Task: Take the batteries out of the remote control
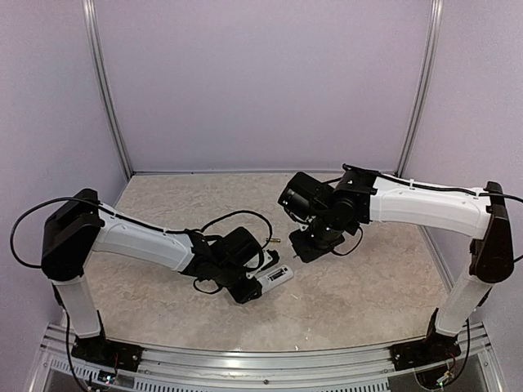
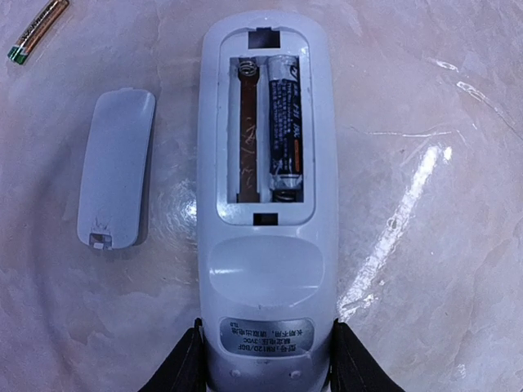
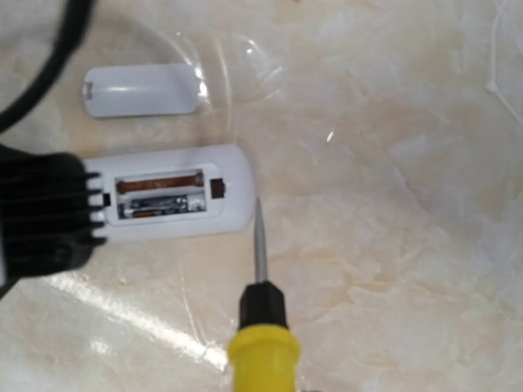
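Watching from beside the rig: the left pincer point(image 2: 266, 369) is clamped on the near end of the remote control point(image 2: 265, 212), one finger on each long side. It holds the remote flat on the surface point(image 2: 441, 286), open back up. From that pincer the remote runs straight out toward 12 o'clock, so its long axis is 6-to-12.

Inside, the dark battery point(image 2: 286, 122) lies in the 3 o'clock bay, parallel to the remote, with what looks like the spring at its 6 o'clock end. The bay point(image 2: 247, 131) beside it is bare down to the contact strip. The cover point(image 2: 116, 180) lies apart at 9 o'clock of the remote. Farther off at 11 o'clock is the gold battery point(image 2: 37, 31), already out and loose.

From overhead, the right pincer point(image 1: 304, 247) hangs at roughly 1 o'clock of the remote, by its free end. It carries the screwdriver point(image 3: 261, 314). Its fingers are out of shot, but the tool hangs clear of the surface, so I'd say it's pinched on the handle.

In that arm's own camera the blade points to 12 and the remote lies crosswise, 9-to-3. The rounded free end sits just beside the tip; can't tell if they touch. The dark battery's bay is the one nearer the tip, off at 9 o'clock. My guess is the tip has to go that way and lever the battery up.
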Controlling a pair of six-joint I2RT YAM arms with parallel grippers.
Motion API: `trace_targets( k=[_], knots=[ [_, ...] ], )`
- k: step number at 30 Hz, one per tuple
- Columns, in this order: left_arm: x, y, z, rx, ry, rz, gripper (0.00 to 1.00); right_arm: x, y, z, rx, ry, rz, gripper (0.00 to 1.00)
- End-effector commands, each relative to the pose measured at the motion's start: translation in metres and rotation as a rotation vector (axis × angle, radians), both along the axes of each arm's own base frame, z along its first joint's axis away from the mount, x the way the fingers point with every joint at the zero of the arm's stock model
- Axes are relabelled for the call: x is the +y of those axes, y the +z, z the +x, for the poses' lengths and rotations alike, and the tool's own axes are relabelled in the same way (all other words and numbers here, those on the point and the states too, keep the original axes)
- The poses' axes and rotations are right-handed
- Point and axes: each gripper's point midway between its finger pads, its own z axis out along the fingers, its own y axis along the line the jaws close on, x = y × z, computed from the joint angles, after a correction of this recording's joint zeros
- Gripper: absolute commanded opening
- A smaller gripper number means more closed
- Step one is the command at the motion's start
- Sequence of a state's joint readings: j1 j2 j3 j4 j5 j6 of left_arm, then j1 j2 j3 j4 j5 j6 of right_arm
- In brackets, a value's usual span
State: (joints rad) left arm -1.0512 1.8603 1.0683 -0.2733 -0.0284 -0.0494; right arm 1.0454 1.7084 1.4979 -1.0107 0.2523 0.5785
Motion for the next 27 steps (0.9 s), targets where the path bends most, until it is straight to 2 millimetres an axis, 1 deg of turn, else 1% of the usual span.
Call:
trace_targets(
  k=[1, 4, 6, 8, 17, 22, 27],
  knots=[
    [0.002, -0.003, -0.01, 0.033, -0.012, 0.01, 0.43, 0.012, 0.0, -0.003, 0.041, 0.011, 0.108, 0.0],
    [0.0, -0.002, -0.007, 0.028, -0.011, 0.004, 0.33, 0.027, -0.005, -0.011, 0.083, 0.05, 0.172, 0.0],
    [-0.001, -0.004, -0.007, 0.027, -0.009, 0.004, 0.29, 0.033, -0.009, -0.015, 0.107, 0.067, 0.188, 0.0],
    [-0.001, -0.004, -0.006, 0.022, -0.004, -0.005, 0.27, 0.035, -0.013, -0.017, 0.117, 0.079, 0.192, 0.0],
    [0.002, -0.009, -0.005, 0.005, -0.015, 0.014, 0.26, 0.025, -0.026, -0.005, 0.127, 0.098, 0.16, 0.0],
    [0.005, -0.012, -0.003, -0.007, -0.013, 0.032, 0.22, 0.016, -0.031, 0.004, 0.133, 0.091, 0.153, 0.0],
    [0.006, -0.014, -0.003, -0.012, -0.013, 0.04, 0.21, 0.011, -0.044, 0.004, 0.183, 0.101, 0.151, 0.0]
  ],
)
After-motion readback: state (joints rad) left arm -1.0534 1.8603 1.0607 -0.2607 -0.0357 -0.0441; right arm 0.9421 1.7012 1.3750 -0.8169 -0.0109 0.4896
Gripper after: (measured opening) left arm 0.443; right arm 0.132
